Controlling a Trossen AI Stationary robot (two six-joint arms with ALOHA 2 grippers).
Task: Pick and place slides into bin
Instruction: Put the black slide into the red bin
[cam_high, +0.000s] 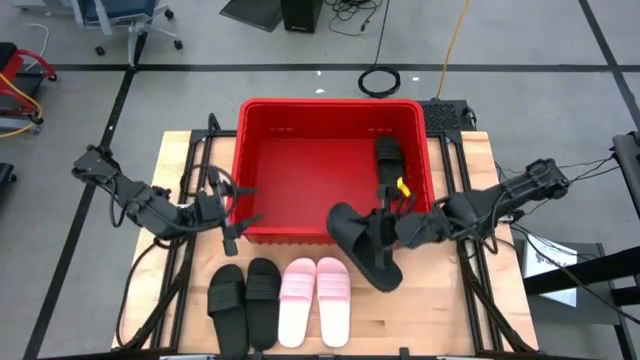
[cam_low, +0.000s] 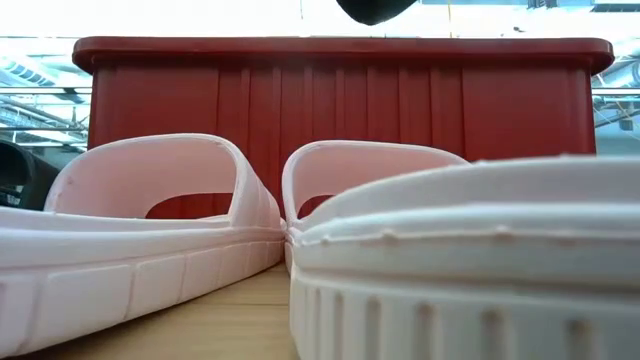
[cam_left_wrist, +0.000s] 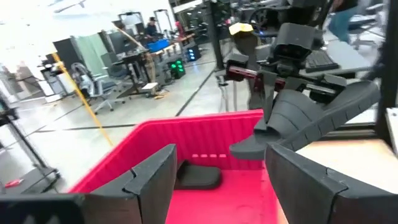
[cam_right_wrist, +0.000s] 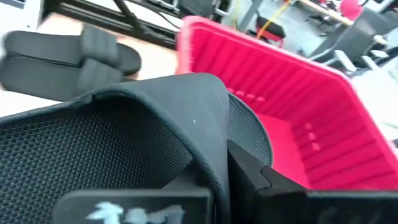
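Pink slides lie on the wooden desk (grey floor around) at 6 o'clock of the bin; right gripper pinches a black slide, left gripper spread.

The bin stands behind a row of four slides on the table. One slide lies in the bin at its right side. Another slide hangs over the bin's front rim.

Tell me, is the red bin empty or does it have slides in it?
Not empty: one black slide lies inside the bin.
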